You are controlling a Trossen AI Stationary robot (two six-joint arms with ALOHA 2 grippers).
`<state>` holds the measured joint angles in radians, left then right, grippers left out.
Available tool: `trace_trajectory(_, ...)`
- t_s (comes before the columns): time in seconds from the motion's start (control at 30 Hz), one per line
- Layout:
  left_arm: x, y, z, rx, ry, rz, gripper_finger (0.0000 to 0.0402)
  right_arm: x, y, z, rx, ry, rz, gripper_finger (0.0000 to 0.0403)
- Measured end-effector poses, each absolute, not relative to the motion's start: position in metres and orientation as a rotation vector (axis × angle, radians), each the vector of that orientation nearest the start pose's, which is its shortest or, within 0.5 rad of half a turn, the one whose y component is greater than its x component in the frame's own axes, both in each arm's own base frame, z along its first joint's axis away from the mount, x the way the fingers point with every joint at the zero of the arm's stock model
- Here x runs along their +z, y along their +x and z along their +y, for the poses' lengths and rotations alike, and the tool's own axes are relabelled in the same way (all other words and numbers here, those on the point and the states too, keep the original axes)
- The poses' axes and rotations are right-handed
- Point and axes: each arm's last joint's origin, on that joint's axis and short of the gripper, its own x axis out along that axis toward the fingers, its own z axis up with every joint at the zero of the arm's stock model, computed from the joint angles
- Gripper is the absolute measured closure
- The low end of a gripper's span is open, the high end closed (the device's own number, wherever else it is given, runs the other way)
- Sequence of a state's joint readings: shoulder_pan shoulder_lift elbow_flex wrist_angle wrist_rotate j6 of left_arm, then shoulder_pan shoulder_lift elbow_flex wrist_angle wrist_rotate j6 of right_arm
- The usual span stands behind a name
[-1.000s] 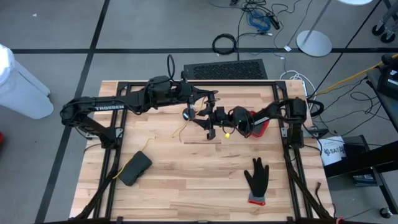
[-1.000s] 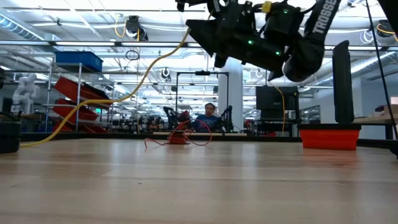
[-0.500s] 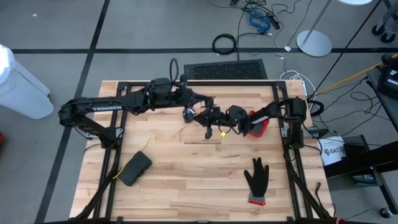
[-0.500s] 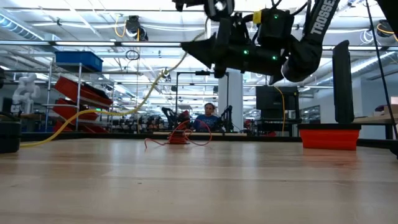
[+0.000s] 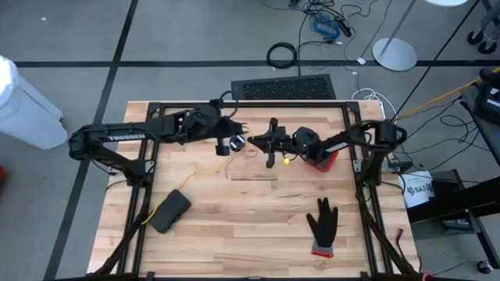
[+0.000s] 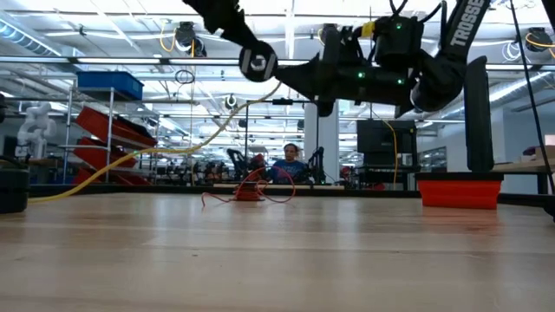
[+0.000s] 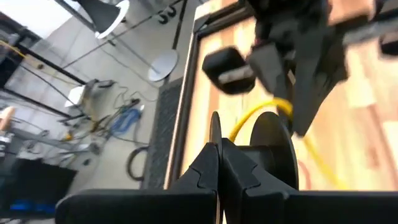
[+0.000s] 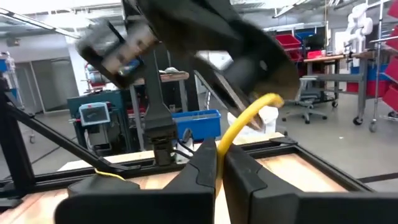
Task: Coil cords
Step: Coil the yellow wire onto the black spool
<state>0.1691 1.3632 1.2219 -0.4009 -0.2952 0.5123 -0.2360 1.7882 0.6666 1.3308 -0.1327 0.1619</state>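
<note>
The yellow-tan cord (image 6: pixel 130 159) runs from a small black spool (image 6: pixel 257 62) held in the air down to the table's left, where its far end lies on the wood (image 5: pixel 205 173). My left gripper (image 5: pixel 231 140) is shut on the spool above the table's far middle. My right gripper (image 5: pixel 256 143) faces it from the right, shut on the yellow cord just beside the spool. The red cord (image 6: pixel 251 191) lies in a loose heap on the table, farther back. My left gripper pinches the rim of one spool flange (image 7: pixel 214 130) between its two fingers; the spool's body (image 7: pixel 270 149) stands to one side of them. The spool is lifted clear of the table. My right gripper pinches the yellow cord (image 8: pixel 229 138) between its two fingers, a short way from the spool. The fingers lie about level, coming from the table's right. From them the cord rises in a curve to the spool (image 8: pixel 261 74), clear of the table.
A red bin (image 5: pixel 324 160) stands under my right arm. A black glove (image 5: pixel 322 222) lies near the front right, a black pouch-like thing (image 5: pixel 170 211) near the front left. A black frame (image 5: pixel 281 105) rims the table.
My right gripper has shut on the yellow cord beside the spool. My left gripper has come down and drawn a little toward the table's left with the spool, and the cord hangs from it lower than before.
</note>
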Motion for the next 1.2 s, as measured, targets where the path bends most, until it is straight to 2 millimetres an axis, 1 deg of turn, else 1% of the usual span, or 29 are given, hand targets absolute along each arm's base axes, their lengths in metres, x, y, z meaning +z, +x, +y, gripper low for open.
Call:
trace_trajectory(0.07,0.328,0.296,0.060,0.341,0.557,0.678,0.0402,0.193,0.322,-0.072,-0.080,0.119,-0.233,0.0401)
trace_trajectory(0.13,0.315,0.300,0.060,0.362,0.577,0.708,0.0402,0.199,0.323,-0.070,-0.077,0.116,-0.247,0.0402)
trace_trajectory(0.2,0.305,0.304,0.060,0.377,0.592,0.710,0.0402,0.201,0.326,-0.069,-0.076,0.117,-0.232,0.0402)
trace_trajectory(0.37,0.289,0.319,0.060,0.470,0.608,0.612,0.0402,0.210,0.342,-0.066,-0.087,0.090,-0.173,0.0402)
trace_trajectory(0.5,0.291,0.331,0.058,0.544,0.569,0.485,0.0402,0.214,0.348,-0.062,-0.181,0.021,-0.155,0.0403)
trace_trajectory(0.6,0.292,0.336,0.058,0.590,0.526,0.421,0.0402,0.214,0.349,-0.057,-0.275,-0.054,-0.150,0.0403)
trace_trajectory(0.7,0.297,0.338,0.060,0.613,0.444,0.339,0.0402,0.215,0.349,-0.053,-0.359,-0.131,-0.135,0.0403)
trace_trajectory(0.9,0.303,0.339,0.067,0.570,0.274,0.213,0.0402,0.218,0.348,-0.047,-0.471,-0.238,-0.136,0.0400)
trace_trajectory(1.03,0.304,0.338,0.073,0.529,0.180,0.170,0.0402,0.218,0.348,-0.047,-0.495,-0.262,-0.130,0.0388)
trace_trajectory(1.2,0.308,0.337,0.079,0.469,0.121,0.120,0.0402,0.218,0.348,-0.046,-0.488,-0.261,-0.123,0.0370)
